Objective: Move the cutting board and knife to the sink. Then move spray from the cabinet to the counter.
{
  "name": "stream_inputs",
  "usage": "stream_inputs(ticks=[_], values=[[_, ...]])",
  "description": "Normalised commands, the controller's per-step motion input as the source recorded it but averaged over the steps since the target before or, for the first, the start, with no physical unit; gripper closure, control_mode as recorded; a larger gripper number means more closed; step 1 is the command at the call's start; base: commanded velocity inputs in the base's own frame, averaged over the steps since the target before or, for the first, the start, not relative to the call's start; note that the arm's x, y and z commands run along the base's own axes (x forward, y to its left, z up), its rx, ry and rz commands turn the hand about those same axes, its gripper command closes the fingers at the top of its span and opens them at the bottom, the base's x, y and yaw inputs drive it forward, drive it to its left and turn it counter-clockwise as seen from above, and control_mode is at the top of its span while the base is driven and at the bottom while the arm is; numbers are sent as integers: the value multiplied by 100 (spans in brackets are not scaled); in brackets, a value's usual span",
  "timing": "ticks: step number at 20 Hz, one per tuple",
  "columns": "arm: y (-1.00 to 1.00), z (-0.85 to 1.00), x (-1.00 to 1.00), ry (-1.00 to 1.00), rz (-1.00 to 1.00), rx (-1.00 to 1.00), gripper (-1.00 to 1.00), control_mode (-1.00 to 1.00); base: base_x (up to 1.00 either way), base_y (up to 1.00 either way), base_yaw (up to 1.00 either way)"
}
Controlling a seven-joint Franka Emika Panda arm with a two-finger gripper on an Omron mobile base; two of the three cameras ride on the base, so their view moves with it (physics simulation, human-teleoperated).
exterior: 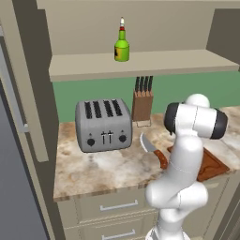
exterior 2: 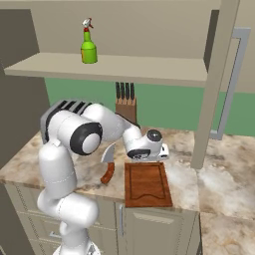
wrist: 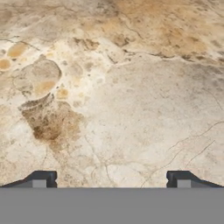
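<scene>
**Claw open over bare worktop, board and knife close by**

While the claw (wrist: pixel 111 179) hangs wide open and empty, its dark tips (wrist: pixel 43 178) stand far apart above marbled worktop (exterior: pixel 108 168). Seen from the right base, the hand sits just past the board's (exterior 2: pixel 147 185) far edge. The knife (exterior 2: pixel 108 164) lies on the stone at the board's 9 o'clock, just beside it, blade pointing away toward the wall. A knife block (exterior: pixel 142 107) stands at the back, at 12 o'clock from the knife, with the toaster (exterior: pixel 104 124) to its 9 o'clock. Up on the cabinet shelf (exterior: pixel 140 63) the spray (exterior: pixel 122 47) stands upright, well above the toaster. The arm's bulky elbow (exterior: pixel 194 119) hides much of the board in the left base view.
</scene>
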Motion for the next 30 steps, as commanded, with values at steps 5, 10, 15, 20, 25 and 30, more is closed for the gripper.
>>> stream_inputs(ticks=[5, 10, 15, 20, 25, 30], values=[[-16, -24, -70, 0, 0, 0, -100, -100, 0, 0, 0], [-9, -28, -57, 0, 0, -4, -100, -100, 0, 0, 0], [3, -3, 18, -5, 0, -1, -100, -100, 0, 0, 0], [9, 24, 37, -1, 0, 0, -100, -100, 0, 0, 0], [3, 34, -3, 6, -7, 0, -100, -100, 0, 0, 0], [-2, 41, -31, 13, -12, 0, -100, -100, 0, 0, 0]])
